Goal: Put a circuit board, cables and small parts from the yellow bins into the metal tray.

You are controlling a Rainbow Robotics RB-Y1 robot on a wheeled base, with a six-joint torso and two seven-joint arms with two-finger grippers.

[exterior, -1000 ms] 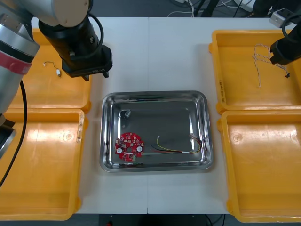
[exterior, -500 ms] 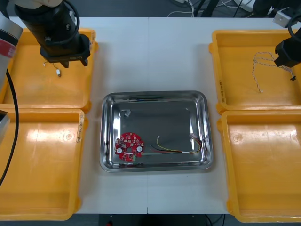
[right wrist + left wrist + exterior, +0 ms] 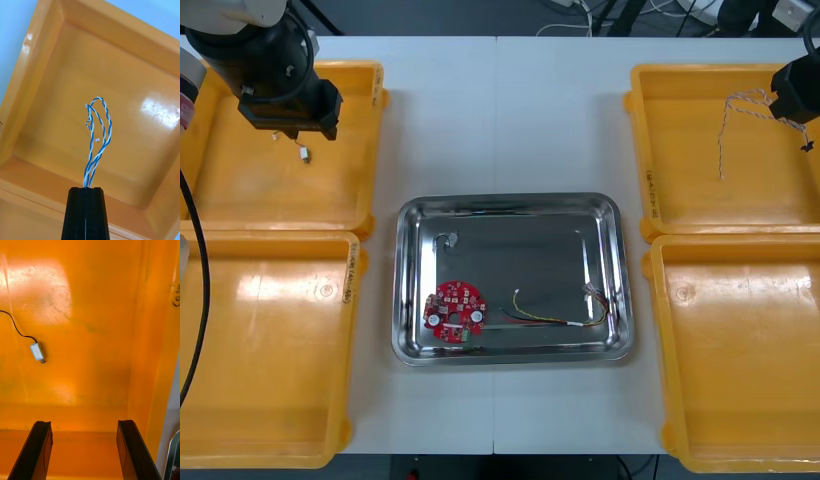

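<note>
While the right gripper hangs over the far-right bin, its fingers are pinched flush on the blue-white cable; thin twisted pair, looped, dangling over the glossy bin floor; can't tell if the free end touches it. Left gripper is over the far-left bin; jaws wide, holding nothing. Black cable lies on that bin's floor, thin and curved, ending in a small boxy grey plug, apart from both fingers. Tray at table centre: shiny metal, rounded corners; round red board flat in its near-left corner; red-yellow cable along its near edge, right of the board.
</note>
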